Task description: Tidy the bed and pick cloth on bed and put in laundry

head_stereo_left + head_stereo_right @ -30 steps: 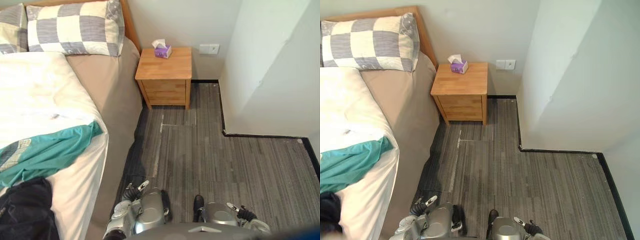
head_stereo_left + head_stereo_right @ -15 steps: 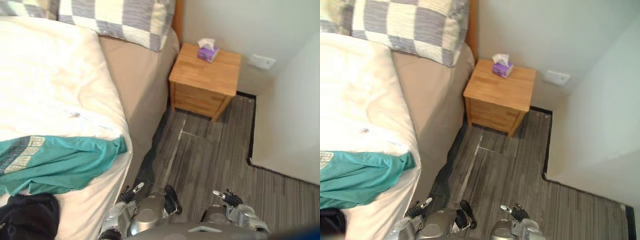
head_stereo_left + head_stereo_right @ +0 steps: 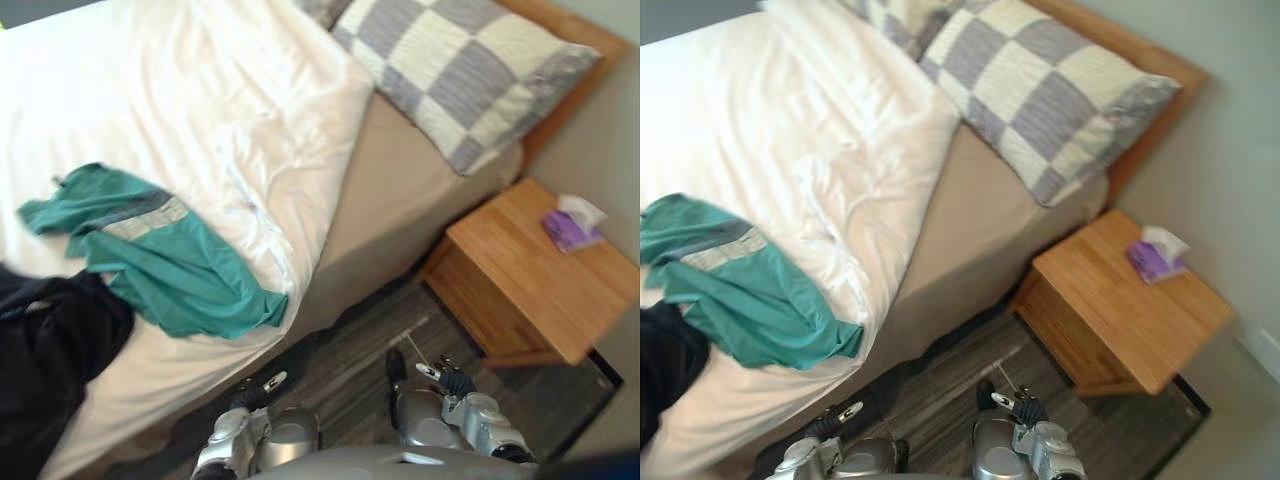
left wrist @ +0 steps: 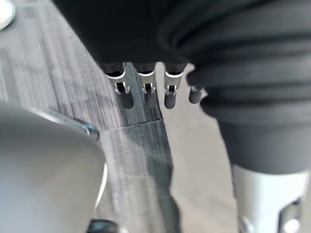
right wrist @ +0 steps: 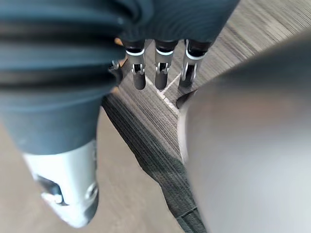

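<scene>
Quick rundown of the bedroom. The teal cloth [image 3: 165, 255] is lying crumpled on the white duvet [image 3: 200, 90], close to the edge of the bed [image 3: 400, 190] nearest the robot. One corner of it reaches almost to that edge. Right up against it, on the robot's left, there's a black cloth [image 3: 50, 350] bunched on the same duvet. So both pieces are on the bed and neither is in a hand.

The duvet is rumpled and stops short of the side of the bed, so a strip of tan sheet shows. A grey and cream checked pillow [image 3: 460, 70] sits at the head end, resting partly on that sheet. Beside the bed is a wooden nightstand [image 3: 520, 270] with a purple tissue box [image 3: 570, 222] on top near the wall.

Hands: the left hand [image 4: 146, 90] hangs low over the grey striped floor [image 3: 350, 370], fingers straight and loose, nothing in them. The right hand [image 5: 163, 73] is the same deal, fingers relaxed and pointing down at the floor, empty. Both are down by the bed's side, well apart from the clothes.
</scene>
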You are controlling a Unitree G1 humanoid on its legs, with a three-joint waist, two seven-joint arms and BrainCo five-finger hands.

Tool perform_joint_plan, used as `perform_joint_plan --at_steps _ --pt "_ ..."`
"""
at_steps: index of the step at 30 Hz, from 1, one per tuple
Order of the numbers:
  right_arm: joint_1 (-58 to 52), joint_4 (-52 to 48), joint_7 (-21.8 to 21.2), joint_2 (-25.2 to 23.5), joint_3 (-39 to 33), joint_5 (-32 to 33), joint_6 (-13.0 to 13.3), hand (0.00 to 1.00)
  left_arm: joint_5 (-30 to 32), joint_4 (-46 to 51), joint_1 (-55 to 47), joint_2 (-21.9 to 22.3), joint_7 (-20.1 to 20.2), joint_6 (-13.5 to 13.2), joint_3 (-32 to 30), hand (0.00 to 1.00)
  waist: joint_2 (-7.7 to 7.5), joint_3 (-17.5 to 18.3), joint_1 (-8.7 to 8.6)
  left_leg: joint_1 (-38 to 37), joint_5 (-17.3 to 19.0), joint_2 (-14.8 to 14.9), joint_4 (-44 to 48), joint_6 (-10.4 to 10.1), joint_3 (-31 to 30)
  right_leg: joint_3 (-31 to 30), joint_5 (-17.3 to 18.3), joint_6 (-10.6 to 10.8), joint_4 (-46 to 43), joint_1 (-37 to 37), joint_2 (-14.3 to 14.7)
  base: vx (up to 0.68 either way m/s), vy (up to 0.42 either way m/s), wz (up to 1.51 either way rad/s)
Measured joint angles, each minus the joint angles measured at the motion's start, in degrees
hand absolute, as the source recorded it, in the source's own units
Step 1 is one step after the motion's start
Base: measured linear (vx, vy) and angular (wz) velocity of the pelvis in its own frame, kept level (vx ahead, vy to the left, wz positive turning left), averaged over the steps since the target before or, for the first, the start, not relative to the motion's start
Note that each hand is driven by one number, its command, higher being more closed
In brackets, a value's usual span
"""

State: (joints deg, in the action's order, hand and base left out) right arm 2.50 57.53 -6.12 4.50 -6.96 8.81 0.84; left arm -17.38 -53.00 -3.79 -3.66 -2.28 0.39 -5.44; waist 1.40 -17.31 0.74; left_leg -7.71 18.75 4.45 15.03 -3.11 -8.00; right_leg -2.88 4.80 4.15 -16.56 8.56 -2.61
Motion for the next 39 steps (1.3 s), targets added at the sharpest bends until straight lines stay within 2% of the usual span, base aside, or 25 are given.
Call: perform_joint_plan --at_steps 3,5,6,7,8,9,10,11,12,14,19,20,25,26,29,33,37,39 --pt "0.7 0.0 -1.1 0.2 2.0 -0.3 0.8 0.0 -0.1 0.1 0.0 0.5 -0.3 0.1 -0.2 0.0 -0.03 0.3 0.48 -2.3 -2.6 1.7 -4.3 -1.9 -0.2 2.8 3.6 -1.6 -3.7 0.1 0.4 0.16 -0.317 0.47" --pt "2.4 0.4 -2.1 0.2 3.1 -0.4 0.9 0.0 -0.8 0.2 0.0 0.2 -0.5 0.4 -0.2 0.0 0.1 0.4 0.52 0.2 -5.4 1.7 -3.4 -2.9 1.7 5.7 3.7 -2.4 -2.5 -0.2 -0.9 0.12 -0.236 0.71" --pt "2.9 0.5 -2.6 0.1 3.2 -0.4 0.9 0.0 -0.9 0.3 0.0 0.2 -0.5 0.3 -0.1 0.0 0.36 0.4 0.23 1.9 -7.1 1.9 -2.8 -4.1 4.2 8.1 3.3 -2.8 -1.3 -1.1 -1.9 0.08 -0.154 0.93" --pt "2.8 0.7 -2.7 0.1 3.1 -0.4 0.8 0.0 -0.8 0.5 0.0 0.2 -0.5 0.3 -0.1 0.0 0.43 0.4 0.18 2.6 -8.3 2.4 -3.0 -4.2 6.5 9.8 3.2 -3.0 -0.6 -1.7 -2.6 0.09 -0.141 1.35" --pt "2.5 0.9 -2.7 0.1 3.1 -0.4 0.7 0.0 -0.2 0.8 0.0 0.1 -0.5 -0.2 0.3 0.0 0.44 0.4 -0.09 3.3 -10.8 2.7 -4.3 -3.9 12.0 13.8 3.0 -3.3 0.9 -3.5 -4.0 0.06 -0.111 1.39" --pt "2.4 0.9 -2.6 0.0 3.1 -0.4 0.7 0.0 0.1 0.9 0.0 0.1 -0.5 -0.5 0.5 0.0 0.45 0.4 -0.31 3.4 -12.0 2.9 -5.3 -3.6 15.0 16.0 2.9 -3.5 1.6 -4.6 -4.6 0.05 -0.123 1.94" --pt "2.0 0.9 -2.2 -0.1 3.1 -0.1 0.6 0.0 0.6 0.7 0.0 0.1 -0.3 -1.4 0.9 0.0 0.65 0.5 -1.14 3.5 -12.9 3.6 -6.8 -3.0 21.1 20.7 2.7 -3.8 3.1 -6.6 -5.1 0.01 -0.088 1.87" --pt "2.5 0.8 -1.9 0.4 3.1 -0.1 0.4 0.0 0.7 -0.1 0.0 0.4 -0.1 -1.9 1.1 0.0 1.41 0.5 -1.1 3.6 -13.2 4.2 -8.5 -2.7 26.5 23.9 2.7 -3.8 3.8 -8.0 -5.0 -0.01 -0.058 1.68" --pt "2.8 0.8 -1.7 0.7 3.1 -0.1 0.4 0.0 0.7 -0.3 -0.1 0.6 -0.1 -2.0 1.3 0.0 1.56 0.4 -0.94 3.5 -13.7 4.3 -9.4 -2.2 28.3 25.0 2.7 -3.8 3.9 -8.4 -5.0 -0.02 -0.011 1.21" --pt "3.0 1.4 -0.5 0.7 3.2 0.1 0.8 0.0 1.3 -0.1 -0.3 0.3 0.0 -3.3 1.5 0.0 1.34 0.5 0.38 2.7 -16.5 3.1 -12.7 -1.5 28.8 26.9 2.6 -3.5 5.0 -9.8 -5.8 -0.04 0.043 0.64" --pt "2.1 2.5 1.9 0.1 4.3 3.1 0.8 0.0 2.6 -0.6 -0.7 0.0 1.3 -3.7 3.3 0.0 1.74 1.1 -0.62 0.4 -21.2 0.4 -20.8 -0.2 26.1 29.7 2.0 -1.8 9.0 -12.1 -5.9 -0.07 0.05 0.35" --pt "2.0 2.5 2.5 -0.1 4.2 4.1 0.7 0.0 3.0 -0.7 -0.7 -0.2 1.7 -3.7 3.7 0.0 1.38 1.2 -1.11 0.8 -21.6 0.3 -20.9 0.0 25.1 30.9 1.9 -1.5 9.5 -12.7 -6.0 -0.07 0.034 0.44" --pt "0.7 2.5 5.8 -1.3 2.3 9.8 -0.3 0.0 4.0 -0.7 -0.7 -1.5 1.9 -2.7 5.5 0.0 -0.12 2.2 -1.11 0.5 -22.0 0.2 -21.1 0.0 22.8 32.9 2.1 -1.2 10.0 -15.0 -6.0 -0.03 -0.01 0.26" --pt "0.6 2.5 7.3 -1.7 1.4 12.0 -0.6 0.0 5.5 -0.7 -0.7 -1.6 1.9 -1.8 5.5 0.0 -0.3 2.6 -1.12 0.5 -22.0 0.2 -21.1 0.0 22.8 32.8 2.0 -1.3 10.1 -15.1 -5.7 0.0 -0.021 0.04" --pt "0.0 2.5 10.7 -2.0 -0.7 15.8 -0.5 0.0 6.4 -1.5 -0.5 -1.6 1.8 -0.6 5.6 0.0 -0.17 3.6 -1.27 0.4 -22.0 0.4 -21.1 -0.1 23.2 32.5 1.4 -1.8 10.2 -15.2 -5.4 0.02 -0.005 -0.05" --pt "-1.7 0.3 16.8 -2.3 -7.8 20.1 -0.3 0.0 8.0 -2.4 0.2 -1.6 1.5 0.7 5.2 0.0 -0.39 3.9 -1.41 -1.5 -21.5 1.1 -21.1 -0.9 26.1 30.6 1.1 -2.1 10.6 -16.0 -4.9 0.01 0.009 -0.24" --pt "-3.5 -8.0 22.9 -1.3 -12.8 18.9 0.2 0.0 8.1 -2.3 0.1 -2.2 1.0 1.6 4.7 0.0 -1.3 4.2 -1.78 -1.9 -21.3 1.7 -21.1 -1.3 28.7 28.6 0.9 -2.3 10.7 -15.2 -4.3 -0.01 0.001 -0.3" --pt "-3.5 -13.3 24.2 0.2 -14.1 17.1 0.2 0.0 8.1 -2.3 0.2 -2.5 1.1 1.7 4.8 0.0 -1.65 4.3 -1.94 -2.0 -21.2 1.8 -21.1 -1.3 29.9 27.8 0.8 -2.3 10.7 -14.6 -4.3 -0.01 0.016 -0.35"
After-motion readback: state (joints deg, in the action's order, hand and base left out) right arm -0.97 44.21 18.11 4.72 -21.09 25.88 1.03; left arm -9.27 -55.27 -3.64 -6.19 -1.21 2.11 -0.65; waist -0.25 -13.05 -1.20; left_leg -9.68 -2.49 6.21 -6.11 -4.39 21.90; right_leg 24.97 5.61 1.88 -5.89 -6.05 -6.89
